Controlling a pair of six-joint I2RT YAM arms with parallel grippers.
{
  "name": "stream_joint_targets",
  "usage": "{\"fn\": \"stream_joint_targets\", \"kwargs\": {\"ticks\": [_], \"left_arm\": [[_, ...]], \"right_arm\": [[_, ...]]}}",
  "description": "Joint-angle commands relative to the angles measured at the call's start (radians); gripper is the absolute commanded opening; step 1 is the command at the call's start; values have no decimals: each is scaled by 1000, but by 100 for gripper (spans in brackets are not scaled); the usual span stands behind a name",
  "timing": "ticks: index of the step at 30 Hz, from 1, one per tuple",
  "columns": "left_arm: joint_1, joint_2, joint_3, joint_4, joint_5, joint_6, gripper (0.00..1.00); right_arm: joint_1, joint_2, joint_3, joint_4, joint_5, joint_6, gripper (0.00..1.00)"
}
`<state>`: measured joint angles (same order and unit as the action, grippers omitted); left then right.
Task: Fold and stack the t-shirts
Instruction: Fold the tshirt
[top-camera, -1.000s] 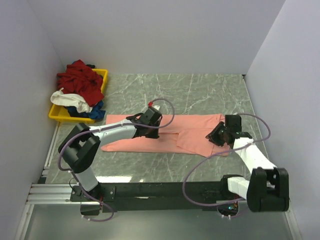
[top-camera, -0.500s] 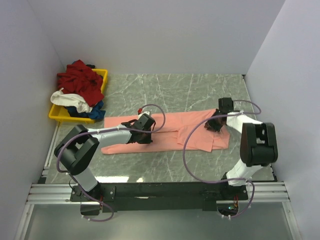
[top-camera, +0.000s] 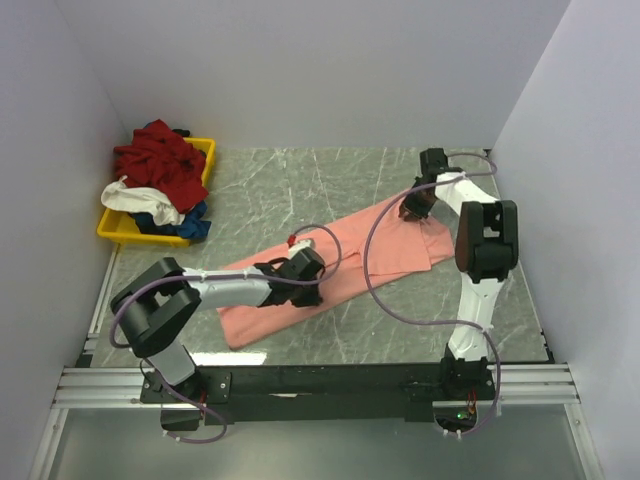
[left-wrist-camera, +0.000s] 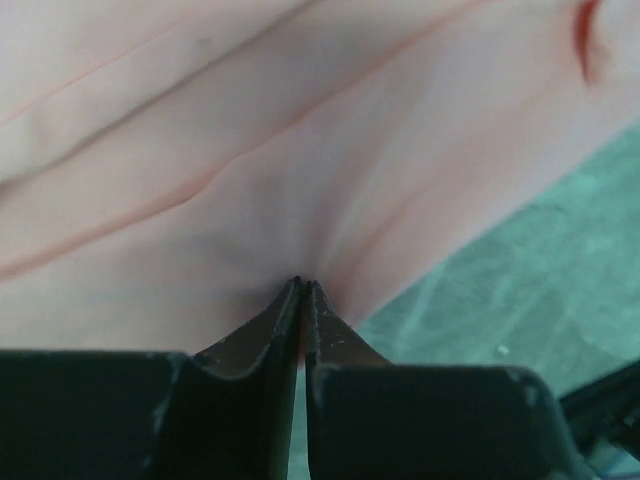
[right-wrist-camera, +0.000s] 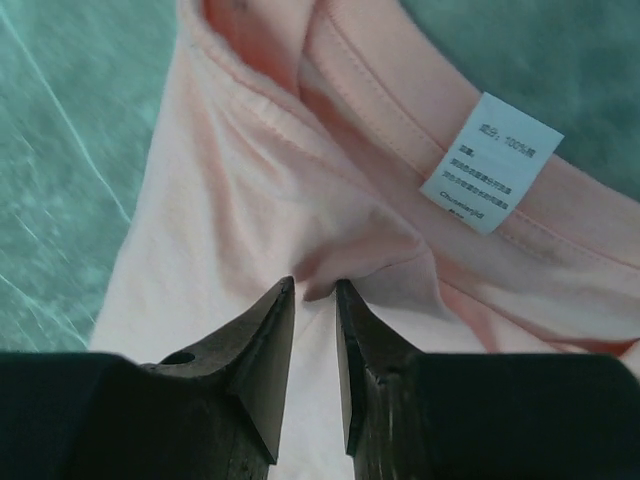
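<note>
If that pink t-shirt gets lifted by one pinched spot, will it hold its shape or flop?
Probably floppy: the pink t-shirt puckers into soft folds where the jaws touch it. Likely light: it looks thin and lies flat on the table. Unpinched parts would likely sag.

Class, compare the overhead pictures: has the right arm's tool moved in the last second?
Yes. The right tool has moved away from the black base rail toward the back wall, pulling its end of the salmon-pink cloth t-shirt along.

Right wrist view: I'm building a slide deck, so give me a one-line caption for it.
Right gripper holds its jaws part open around a fold of the salmon-pink cloth t-shirt beside its small white neck label.
</note>
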<state>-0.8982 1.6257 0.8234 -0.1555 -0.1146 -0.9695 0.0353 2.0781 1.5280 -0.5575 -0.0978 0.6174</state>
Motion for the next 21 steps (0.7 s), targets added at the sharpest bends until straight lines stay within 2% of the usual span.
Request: {"fn": "stream_joint_targets", "kwargs": {"ticks": [1, 5, 10, 13, 15, 16, 18, 19, 21], "left_arm": [[-74, 69, 58, 33, 61, -107, 13], [-114, 132, 186, 8, 75, -97, 17], [-108, 144, 331, -56, 58, 1, 31], [-64, 172, 462, -116, 39, 87, 35], [-7, 187, 545, -130, 24, 138, 37], [14, 213, 568, -118, 41, 199, 44], [70, 261, 672, -137, 47, 312, 47], [79, 316, 715, -150, 44, 363, 56], [94, 377, 837, -163, 69, 495, 64]], "right_arm": [[34, 103, 174, -122, 33, -54, 31], [57, 212, 383, -205, 30, -76, 31], [57, 241, 478, -177, -64, -100, 33], [46, 215, 584, -238, -28, -113, 38], [28, 116, 552, -225, -17, -107, 45], [14, 75, 519, -202, -25, -97, 46], [-31, -49, 398, -142, -55, -62, 48], [-64, -90, 355, -124, -68, -51, 49], [-112, -209, 212, -59, -92, -24, 49]]}}
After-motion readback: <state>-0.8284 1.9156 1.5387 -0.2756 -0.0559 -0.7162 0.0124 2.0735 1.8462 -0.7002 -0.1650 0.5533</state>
